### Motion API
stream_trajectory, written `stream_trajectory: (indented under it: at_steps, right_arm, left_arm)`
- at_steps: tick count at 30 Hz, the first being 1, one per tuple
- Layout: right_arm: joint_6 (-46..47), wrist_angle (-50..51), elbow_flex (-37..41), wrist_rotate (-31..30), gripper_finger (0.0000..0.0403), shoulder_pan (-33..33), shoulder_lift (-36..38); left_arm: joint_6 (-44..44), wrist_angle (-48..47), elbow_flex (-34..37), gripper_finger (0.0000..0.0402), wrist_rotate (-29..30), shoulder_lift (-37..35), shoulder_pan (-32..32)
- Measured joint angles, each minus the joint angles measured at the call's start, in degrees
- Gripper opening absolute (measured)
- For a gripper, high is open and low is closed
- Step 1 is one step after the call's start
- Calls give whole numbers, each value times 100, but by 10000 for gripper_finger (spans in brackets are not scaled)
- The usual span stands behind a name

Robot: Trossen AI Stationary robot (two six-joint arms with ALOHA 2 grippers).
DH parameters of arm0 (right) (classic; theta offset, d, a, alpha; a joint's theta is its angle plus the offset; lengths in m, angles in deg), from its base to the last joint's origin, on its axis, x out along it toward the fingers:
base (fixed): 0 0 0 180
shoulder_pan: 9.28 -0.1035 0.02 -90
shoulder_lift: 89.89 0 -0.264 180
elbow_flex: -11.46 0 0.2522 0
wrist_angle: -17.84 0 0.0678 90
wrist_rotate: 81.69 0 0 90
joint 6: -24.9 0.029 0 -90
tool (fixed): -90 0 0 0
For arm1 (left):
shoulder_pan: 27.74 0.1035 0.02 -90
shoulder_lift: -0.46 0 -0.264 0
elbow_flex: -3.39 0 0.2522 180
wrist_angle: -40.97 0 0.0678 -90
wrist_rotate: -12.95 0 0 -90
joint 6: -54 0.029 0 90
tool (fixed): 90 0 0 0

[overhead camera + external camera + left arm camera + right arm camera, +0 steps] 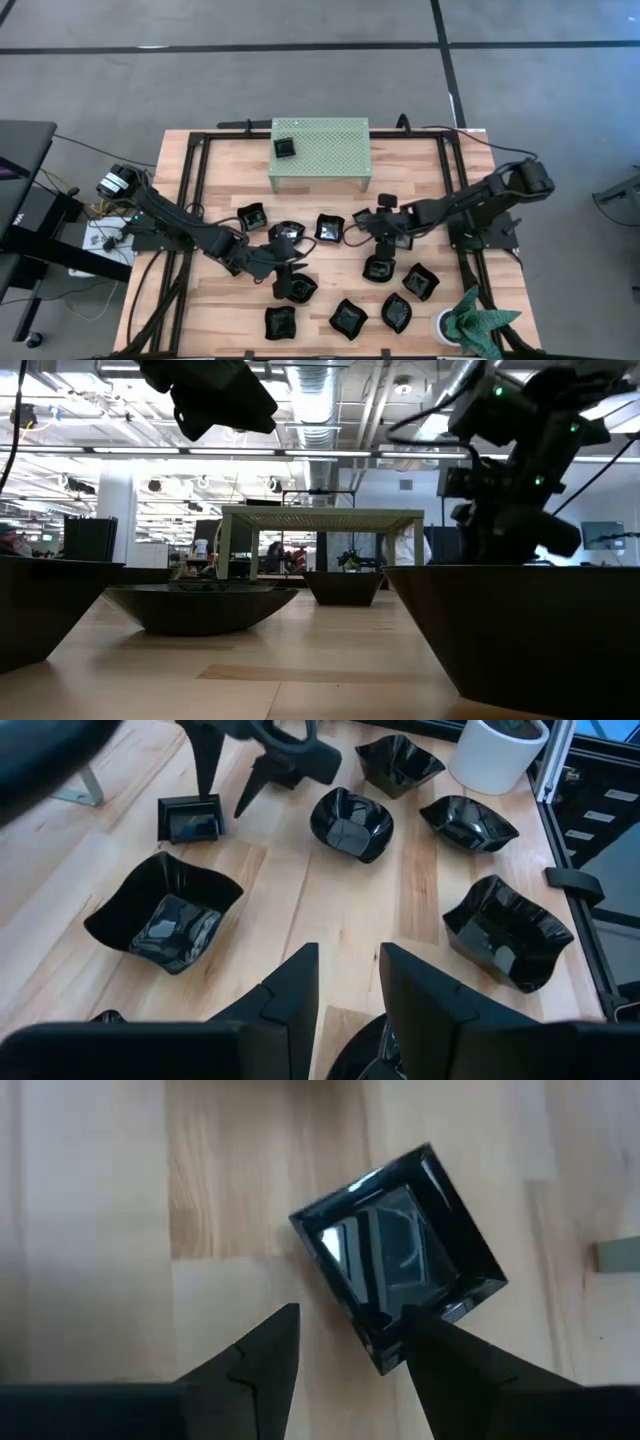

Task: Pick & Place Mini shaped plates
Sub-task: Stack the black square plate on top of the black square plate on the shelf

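- Landmark for everything here is the pale green perforated stand (320, 152), sitting at the far edge of the wooden surface (225, 330).
- One small square plate (285, 147) sits on top of the stand, at its left end.
- The rest of the mini black plates (349, 317) are scattered across the surface on the near side of the stand, some wavy-edged, some square, some rounder.
- The left arm reaches in from the left edge, stretched low and long, ending near-left of the stand.
- The left gripper (283, 262) hovers over the plates there. In the left wrist view its jaws stand parted with nothing between them, above bare wood with a wavy plate (167, 913) just beside.
- The right arm comes in from the right side, elbow bent, forearm pointing back toward the stand's right leg.
- The right gripper (350, 1340) points down at a small square glossy plate (398, 1252) lying just near-right of the stand. Its jaws are spread, one finger overlapping the plate's corner in the wrist view, not clamped on it.
- A white pot with a green plant (470, 322) stands at the near-right corner, well apart from the stand.
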Motion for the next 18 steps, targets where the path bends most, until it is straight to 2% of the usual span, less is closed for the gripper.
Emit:
stream_trajectory:
  at_steps: [5, 9, 18]
  right_arm:
    - [-265, -152, -23, -20, 170, 117, -261]
    - [-510, -187, -17, -17, 148, 114, -257]
    - [-547, -250, 2, -22, 17, 143, -196]
  left_arm:
    - [0, 6, 0, 110, -2, 0, 42]
    - [0, 37, 0, 110, -2, -2, 44]
    - [0, 44, 0, 110, -2, -4, 44]
